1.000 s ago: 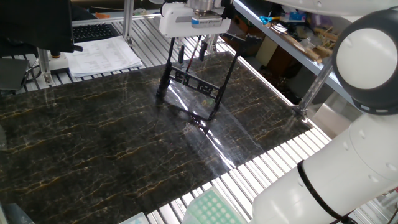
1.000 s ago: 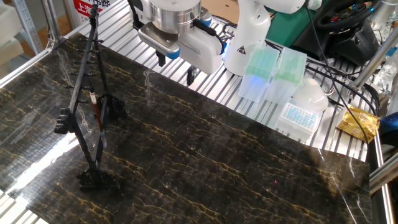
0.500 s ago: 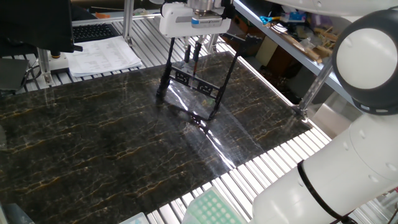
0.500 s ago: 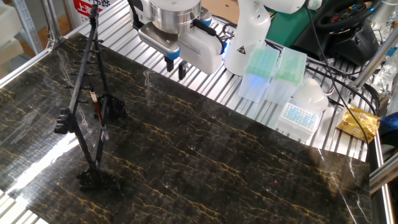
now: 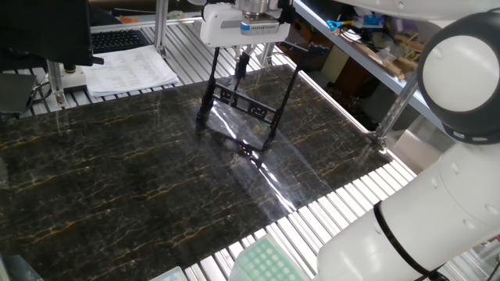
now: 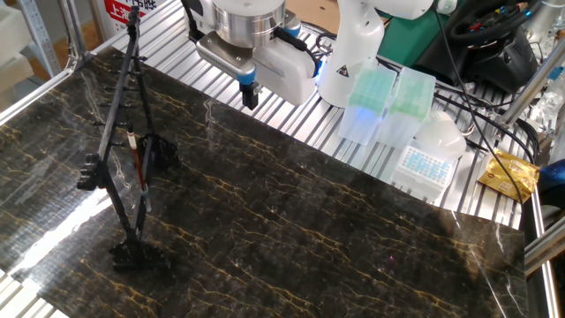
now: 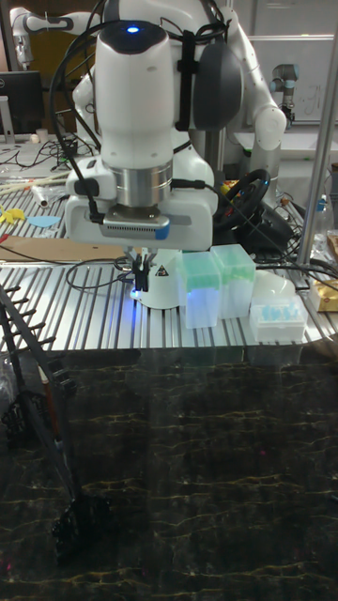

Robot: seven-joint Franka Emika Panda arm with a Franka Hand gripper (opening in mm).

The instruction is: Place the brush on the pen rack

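Note:
The black thin-rod pen rack (image 6: 124,115) stands on the dark marble table (image 6: 335,230) at the left. The brush (image 6: 135,159), reddish-brown with a pale tip, hangs upright from the rack's top bar. It also shows in the tall fixed view as the brush (image 7: 47,383) on the pen rack (image 7: 38,376). My gripper (image 6: 250,95) hovers above the table's far edge, well to the right of the rack, fingers closing on nothing. In one fixed view the gripper (image 5: 243,62) hangs above the pen rack (image 5: 244,105); the brush is not discernible there.
Green pipette-tip boxes (image 6: 372,99) and a white tip box (image 6: 424,163) stand on the slatted metal bench behind the table. A yellow packet (image 6: 510,172) lies at the far right. A stack of papers (image 5: 129,70) lies behind the table beside a keyboard.
The gripper's fingers are closing from wide open, with nothing between them. The arm, the rack and the brush have stayed in place.

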